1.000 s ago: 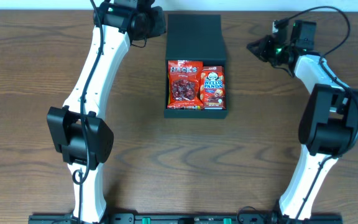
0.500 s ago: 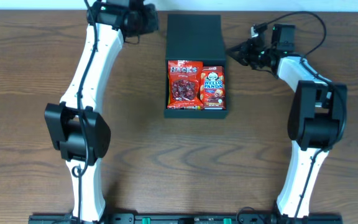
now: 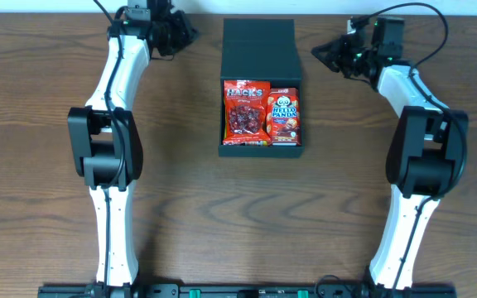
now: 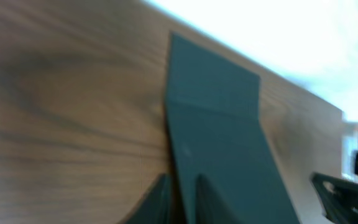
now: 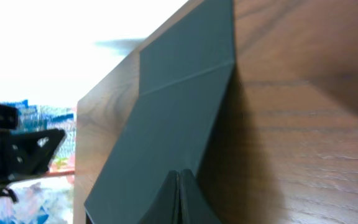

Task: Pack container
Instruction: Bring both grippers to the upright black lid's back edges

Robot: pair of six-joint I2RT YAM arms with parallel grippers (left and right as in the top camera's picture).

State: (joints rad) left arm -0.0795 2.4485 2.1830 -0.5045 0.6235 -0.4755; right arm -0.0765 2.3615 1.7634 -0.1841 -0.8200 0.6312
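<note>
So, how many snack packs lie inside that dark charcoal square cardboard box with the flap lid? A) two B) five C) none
A: the overhead view shows a red plastic Hacks bag and a smaller red Hello Panda pack side by side in the dark charcoal square cardboard box.

Brown wood-grain table, bright backdrop

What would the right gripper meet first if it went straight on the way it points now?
Most likely the open lid of the container: the right gripper, shut, points at the lid's side edge, with nothing seen between them. How high it would strike is unclear.
</note>
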